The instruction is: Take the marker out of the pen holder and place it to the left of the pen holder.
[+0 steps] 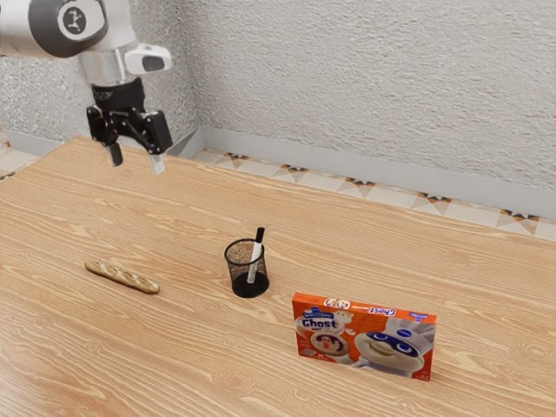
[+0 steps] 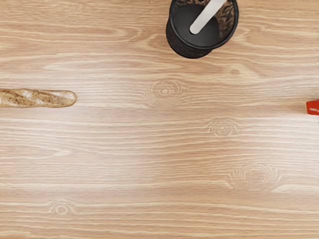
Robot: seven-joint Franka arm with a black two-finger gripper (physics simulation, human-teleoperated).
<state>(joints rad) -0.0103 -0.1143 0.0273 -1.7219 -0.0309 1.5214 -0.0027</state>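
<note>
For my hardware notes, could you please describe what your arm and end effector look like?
My arm is white with dark grey sections and a round badge bearing a dark emblem; its wrist section is silvery. The black end effector has angular linkages and pale fingertips.

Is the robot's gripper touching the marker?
Apart. In the exterior view, the gripper hangs open up high, and lots of table shows between it and the marker leaning in the pen holder.
</note>
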